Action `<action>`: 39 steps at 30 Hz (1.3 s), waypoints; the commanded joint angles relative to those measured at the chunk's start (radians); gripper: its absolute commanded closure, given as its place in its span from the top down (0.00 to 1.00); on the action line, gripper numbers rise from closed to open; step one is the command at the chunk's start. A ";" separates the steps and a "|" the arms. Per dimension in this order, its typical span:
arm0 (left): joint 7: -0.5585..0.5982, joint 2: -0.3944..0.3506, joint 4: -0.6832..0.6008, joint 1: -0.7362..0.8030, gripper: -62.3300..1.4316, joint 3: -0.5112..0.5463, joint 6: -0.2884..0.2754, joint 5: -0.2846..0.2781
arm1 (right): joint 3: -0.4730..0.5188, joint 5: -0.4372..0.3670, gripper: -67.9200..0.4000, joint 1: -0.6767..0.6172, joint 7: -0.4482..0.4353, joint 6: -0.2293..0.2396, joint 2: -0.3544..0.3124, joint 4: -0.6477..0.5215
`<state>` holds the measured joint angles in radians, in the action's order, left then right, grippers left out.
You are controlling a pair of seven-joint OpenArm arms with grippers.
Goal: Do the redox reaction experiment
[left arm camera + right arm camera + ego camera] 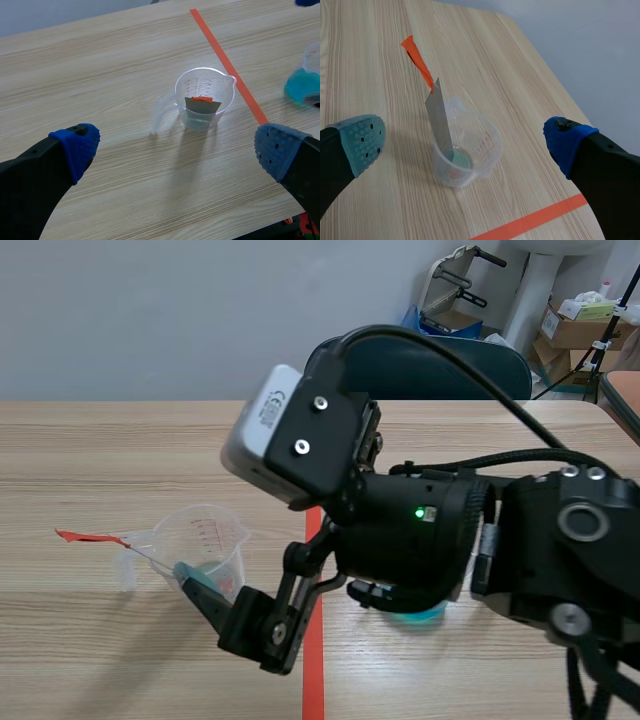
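- The table [100, 440] carries everything. The right arm [420, 530] reaches across it, past the orange tape line.
- The right pincer [465, 142] is spread wide with nothing in it and hangs just above the measuring cup. The left pincer [177, 145] is equally wide and empty, with the cup ahead of it and well apart.
- The flask [305, 85] of blue liquid stands across the tape line from the cup, under the right arm's bulk. A low swing of that arm could knock it over.
- The measuring cup [467, 150] is clear and looks light, with a little bluish liquid at the bottom. A nudge from a finger could tip it.
- The metal strip [439, 117], orange-tagged at its upper end, leans on the cup's rim. Its overhang could lever the cup over, or a finger could snag it.
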<state>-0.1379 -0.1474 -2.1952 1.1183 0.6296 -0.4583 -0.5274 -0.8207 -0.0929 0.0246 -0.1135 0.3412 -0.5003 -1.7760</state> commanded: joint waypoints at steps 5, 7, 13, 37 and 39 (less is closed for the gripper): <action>0.039 -0.006 -0.015 0.001 1.00 0.001 -0.029 -0.031 | -0.085 0.001 1.00 0.100 -0.025 -0.027 0.103 0.095; 0.043 -0.006 -0.019 0.001 1.00 0.001 -0.035 -0.031 | -0.123 0.013 1.00 0.127 -0.025 -0.045 0.135 0.126; 0.043 -0.006 -0.022 0.001 1.00 0.001 -0.035 -0.030 | -0.214 0.054 1.00 0.188 -0.025 -0.108 0.211 0.194; 0.157 -0.154 -0.022 0.091 1.00 -0.122 0.120 -0.021 | -0.260 0.068 0.49 0.255 -0.040 -0.200 0.295 0.320; 0.167 -0.161 -0.022 0.095 1.00 -0.129 0.133 -0.003 | -0.260 0.068 0.39 0.255 -0.041 -0.200 0.293 0.320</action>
<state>0.0109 -0.3199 -2.1956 1.2140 0.4946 -0.3214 -0.5259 -1.0821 -0.0219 0.2569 -0.1387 0.1490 -0.2081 -1.4361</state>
